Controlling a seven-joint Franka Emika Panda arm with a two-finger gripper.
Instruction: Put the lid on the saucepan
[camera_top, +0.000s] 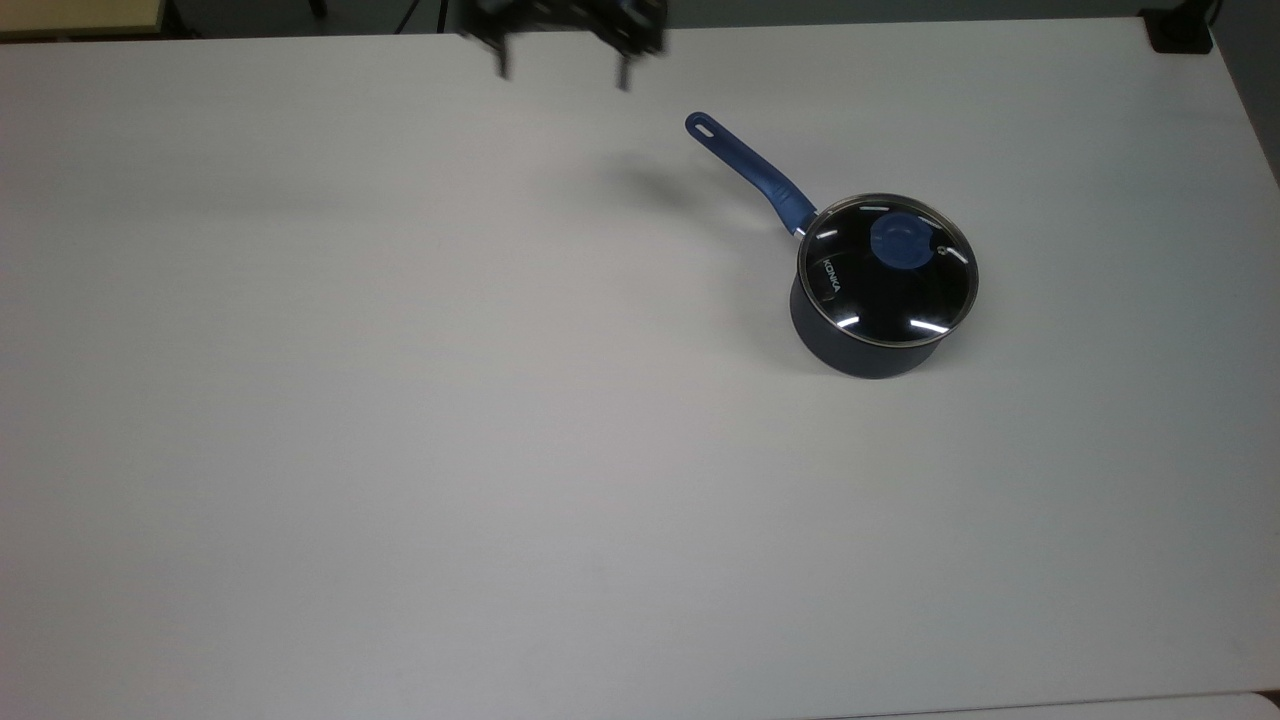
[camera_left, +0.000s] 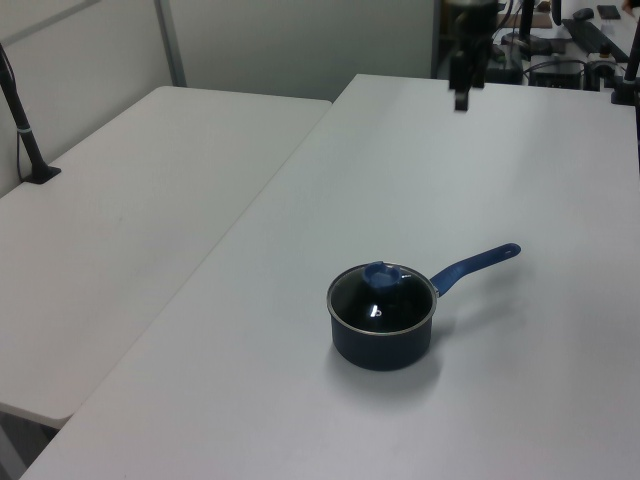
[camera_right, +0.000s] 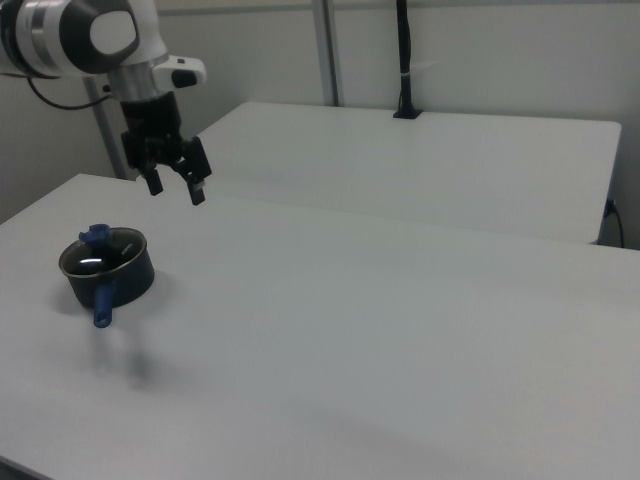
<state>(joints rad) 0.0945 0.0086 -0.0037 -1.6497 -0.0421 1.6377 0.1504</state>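
Lid: the glass lid (camera_top: 888, 270) sits on the saucepan (camera_top: 860, 345), its metal rim matching the pot's rim all round in the top view; blue knob (camera_top: 904, 242) upward, "KONKA" lettering toward the top view's left; it looks level in the left view (camera_left: 381, 294), not tilted or hanging off

Saucepan: stands on the white table (camera_top: 400, 400), toward the top view's right and far half; its blue handle (camera_top: 745, 170) points to the top view's far left, hole at the free end

Gripper: the gripper (camera_top: 562, 70) is at the far edge of the top view, well apart from the pot and up in the air in the right view (camera_right: 175, 188); fingers spread with a clear gap, holding nothing

Done: lid placed and let go, as far as the views show; nothing touches it

Left: by my judgement nothing of the task itself; only the arm's move away; whether the lid is fully seated inside the rim cannot be told
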